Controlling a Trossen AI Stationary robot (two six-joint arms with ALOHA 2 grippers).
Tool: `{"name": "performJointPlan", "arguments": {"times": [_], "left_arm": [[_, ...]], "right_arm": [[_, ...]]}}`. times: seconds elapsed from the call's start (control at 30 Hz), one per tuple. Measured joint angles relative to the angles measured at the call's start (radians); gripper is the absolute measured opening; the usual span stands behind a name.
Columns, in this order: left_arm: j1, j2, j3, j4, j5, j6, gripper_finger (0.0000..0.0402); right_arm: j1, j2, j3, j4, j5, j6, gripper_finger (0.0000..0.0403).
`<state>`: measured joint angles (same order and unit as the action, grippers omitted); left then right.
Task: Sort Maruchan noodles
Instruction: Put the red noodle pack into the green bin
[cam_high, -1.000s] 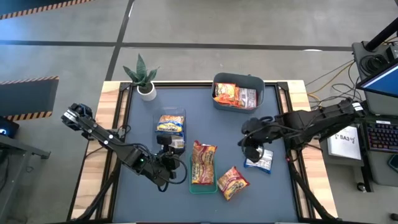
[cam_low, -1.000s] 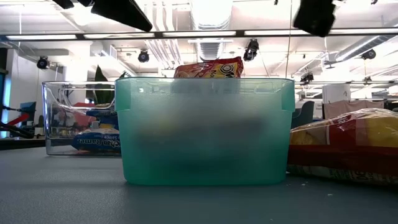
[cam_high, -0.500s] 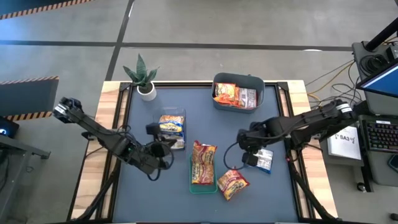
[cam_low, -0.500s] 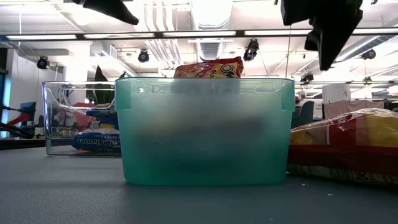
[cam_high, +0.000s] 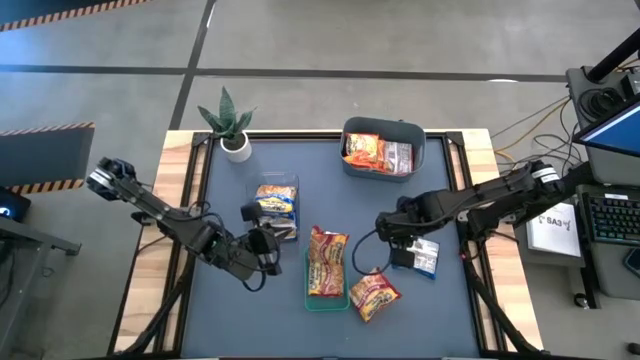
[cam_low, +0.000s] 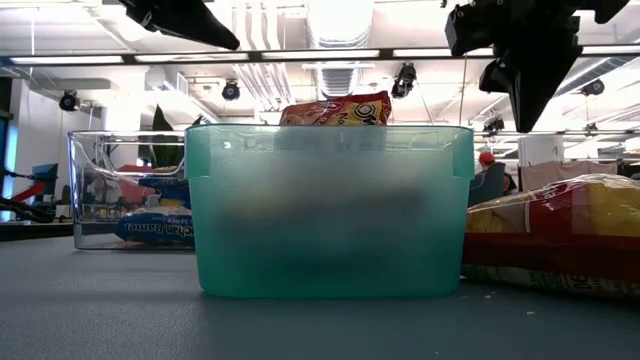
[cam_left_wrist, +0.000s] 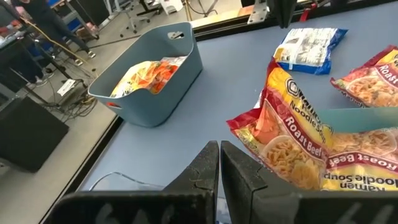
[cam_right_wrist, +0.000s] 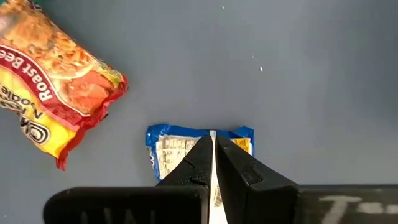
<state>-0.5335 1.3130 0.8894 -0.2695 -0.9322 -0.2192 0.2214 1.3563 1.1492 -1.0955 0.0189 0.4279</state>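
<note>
Both claws pinched closed & empty, packets half sorted.
Your right claw (cam_high: 385, 233) hangs over the blue-and-silver plastic ramen packet (cam_right_wrist: 198, 147) lying flat on the dark tabletop (cam_high: 450, 300), prob. lined up to pick it. Left claw (cam_high: 268, 250) waits beside the clear plastic bin (cam_high: 275, 197) w/ blue packets. Orange-red Roast Beef packets: green bin (cam_low: 330, 210), one loose (cam_high: 373, 294) beside it; others in grey-blue bin (cam_left_wrist: 186, 65).

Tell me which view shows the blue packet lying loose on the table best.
The right wrist view: the blue packet lies flat just beyond the shut right gripper, though the fingers hide part of it. The left wrist view shows it whole but distant; the high view shows it small; the low view misses it.
</note>
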Motion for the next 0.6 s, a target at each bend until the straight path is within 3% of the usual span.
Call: {"name": "performJointPlan", "arguments": {"times": [0.6], "left_arm": [[0.001, 0.011, 0.000, 0.034, -0.001, 0.000, 0.0000]], "right_arm": [[0.000, -0.006, -0.002, 0.002, 0.009, -0.030, 0.0009]]}}
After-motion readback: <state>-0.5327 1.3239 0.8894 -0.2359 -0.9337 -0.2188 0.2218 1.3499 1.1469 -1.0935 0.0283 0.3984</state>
